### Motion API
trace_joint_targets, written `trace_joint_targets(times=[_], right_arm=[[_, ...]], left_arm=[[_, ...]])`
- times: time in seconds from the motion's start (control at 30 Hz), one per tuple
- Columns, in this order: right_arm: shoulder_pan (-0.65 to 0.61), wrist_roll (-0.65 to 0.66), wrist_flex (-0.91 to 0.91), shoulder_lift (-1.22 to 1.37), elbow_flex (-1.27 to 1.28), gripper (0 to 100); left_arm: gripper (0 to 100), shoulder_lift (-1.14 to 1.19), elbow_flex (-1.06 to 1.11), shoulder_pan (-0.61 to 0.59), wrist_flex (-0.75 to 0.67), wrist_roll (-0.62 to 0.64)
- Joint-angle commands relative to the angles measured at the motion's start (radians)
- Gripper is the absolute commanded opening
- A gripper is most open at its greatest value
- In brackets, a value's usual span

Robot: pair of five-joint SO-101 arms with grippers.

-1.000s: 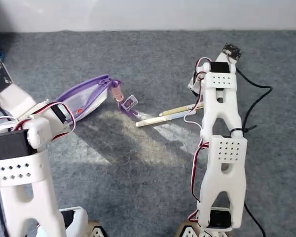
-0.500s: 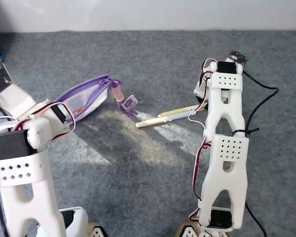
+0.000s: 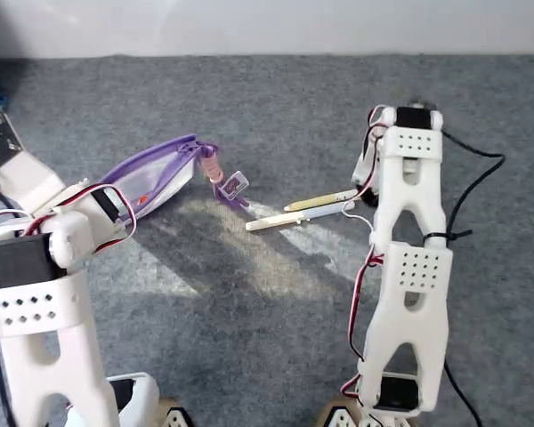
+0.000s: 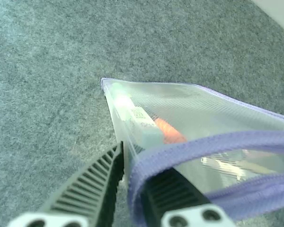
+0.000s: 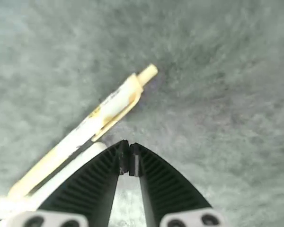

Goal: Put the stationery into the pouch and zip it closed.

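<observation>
Left wrist view: clamping pouch (image 4: 203, 113) edge w/ L gripper (image 4: 124, 156); holding R gripper (image 5: 129, 160) tips together, empty, just behind yellow pen (image 5: 114, 105).

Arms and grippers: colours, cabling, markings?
The left arm and right arm are white plastic shells with grids of small holes, black servos, and red, white and black wires; a black cable loops off the right arm. The left gripper and right gripper have black ribbed fingers on white bases.
</observation>
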Motion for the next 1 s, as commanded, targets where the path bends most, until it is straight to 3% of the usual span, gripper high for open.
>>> trace_joint_targets(times=[0.0, 0.07, 0.27, 0.57, 0.9, 0.97], right_arm=[[0.019, 0.014, 0.031, -0.113, -0.025, 1.3], [0.016, 0.009, 0.030, -0.107, -0.025, 4.3], [0.010, 0.006, -0.042, -0.062, -0.025, 29.7], [-0.031, 0.008, -0.194, -0.041, -0.020, 20.6], [-0.045, 0.008, -0.216, 0.122, -0.025, 20.3], [-0.025, 0.008, -0.214, 0.134, -0.025, 15.7]], left_arm=[[1, -0.009, -0.016, 0.002, -0.023, 0.009], [1, -0.009, -0.016, 0.002, -0.025, 0.009], [1, -0.009, -0.016, 0.002, -0.028, 0.009], [1, -0.009, -0.016, 0.002, -0.023, 0.008], [1, -0.009, -0.016, 0.002, -0.023, 0.008], [1, -0.009, -0.016, 0.002, -0.023, 0.008]])
